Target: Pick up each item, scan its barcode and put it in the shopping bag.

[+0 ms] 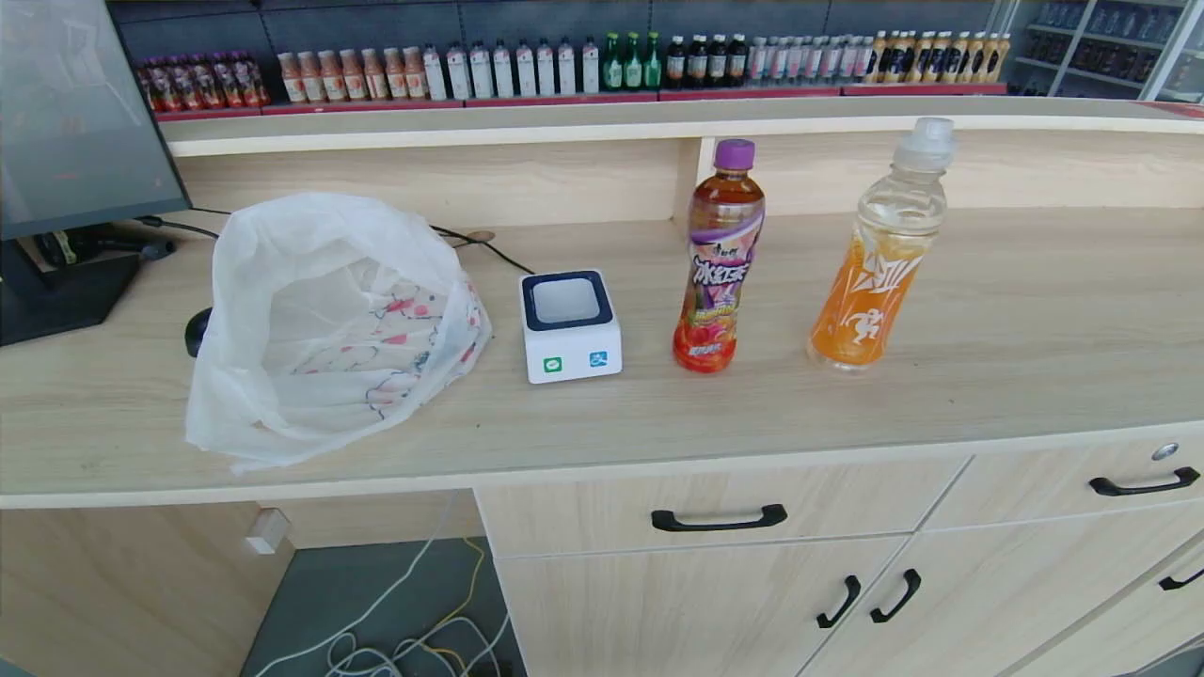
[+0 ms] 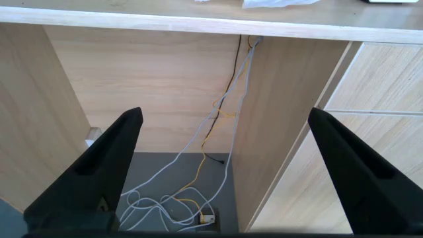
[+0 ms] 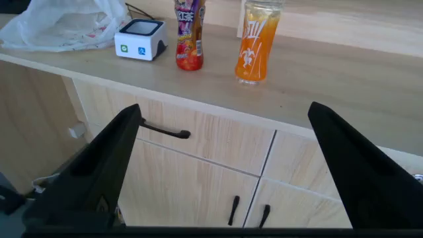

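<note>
A purple-capped tea bottle (image 1: 718, 266) (image 3: 188, 34) stands upright on the wooden counter (image 1: 1035, 310), just right of the white barcode scanner box (image 1: 569, 324) (image 3: 139, 39). Further right stands an orange sports drink bottle (image 1: 879, 254) (image 3: 254, 41) with a clear cap. The white plastic shopping bag (image 1: 329, 320) (image 3: 63, 26) lies open at the counter's left. My left gripper (image 2: 225, 172) is open, held higher than the counter top, in front of the counter. My right gripper (image 3: 225, 165) is open too, well above counter height, in front of the drawers under the two bottles.
A monitor (image 1: 80, 113) on a dark stand sits at the far left of the counter, with a cable running behind the bag. Drawers with black handles (image 1: 720, 519) front the cabinet. Loose cables (image 2: 192, 198) lie on the floor in the gap. Shelves of bottles (image 1: 564, 66) line the back.
</note>
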Robot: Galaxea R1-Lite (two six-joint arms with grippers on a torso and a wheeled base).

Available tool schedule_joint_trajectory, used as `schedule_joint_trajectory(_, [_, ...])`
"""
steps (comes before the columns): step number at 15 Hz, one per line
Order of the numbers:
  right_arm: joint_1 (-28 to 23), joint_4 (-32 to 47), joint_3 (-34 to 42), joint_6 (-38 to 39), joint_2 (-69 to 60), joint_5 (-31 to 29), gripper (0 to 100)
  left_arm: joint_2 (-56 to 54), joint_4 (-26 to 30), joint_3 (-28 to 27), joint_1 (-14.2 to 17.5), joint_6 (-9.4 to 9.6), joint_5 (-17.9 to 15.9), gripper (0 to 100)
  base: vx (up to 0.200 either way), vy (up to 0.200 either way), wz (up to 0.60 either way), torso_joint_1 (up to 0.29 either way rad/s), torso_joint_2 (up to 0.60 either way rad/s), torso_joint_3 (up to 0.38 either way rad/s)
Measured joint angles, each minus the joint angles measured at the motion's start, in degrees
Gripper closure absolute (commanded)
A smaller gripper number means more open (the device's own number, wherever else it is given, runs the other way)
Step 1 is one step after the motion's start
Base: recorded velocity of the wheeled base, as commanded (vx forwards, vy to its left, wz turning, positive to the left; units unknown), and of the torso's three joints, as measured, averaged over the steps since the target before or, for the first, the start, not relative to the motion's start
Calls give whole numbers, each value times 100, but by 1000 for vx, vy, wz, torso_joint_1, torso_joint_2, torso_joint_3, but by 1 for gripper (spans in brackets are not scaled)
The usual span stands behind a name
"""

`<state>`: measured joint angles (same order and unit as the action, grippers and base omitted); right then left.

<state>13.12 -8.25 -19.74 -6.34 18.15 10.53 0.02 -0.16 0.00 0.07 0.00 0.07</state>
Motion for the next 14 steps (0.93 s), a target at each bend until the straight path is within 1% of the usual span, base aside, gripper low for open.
schedule_joint_trajectory(1, [157, -127, -40, -4, 127, 0, 0, 0, 0, 0, 0, 0, 0, 0, 0, 0, 0, 0, 0, 0])
schedule_joint_trajectory(3, [304, -193, -189, -23, 340, 9, 0, 0, 0, 0, 0, 0, 0, 0, 0, 0, 0, 0, 0, 0])
schedule_joint_trajectory(6, [350, -211, -256, -107, 644, 50, 0, 0, 0, 0, 0, 0, 0, 0, 0, 0, 0, 0, 0, 0])
schedule_joint_trajectory(9, [416, -389, -272, -452, 1086, 52, 0, 0, 0, 0, 0, 0, 0, 0, 0, 0, 0, 0, 0, 0])
schedule_joint_trajectory(11, [597, -679, -316, -650, 1457, 50, 0, 0, 0, 0, 0, 0, 0, 0, 0, 0, 0, 0, 0, 0])
schedule_joint_trajectory(14, [774, -920, -603, -1008, 2107, 39, 0, 0, 0, 0, 0, 0, 0, 0, 0, 0, 0, 0, 0, 0])
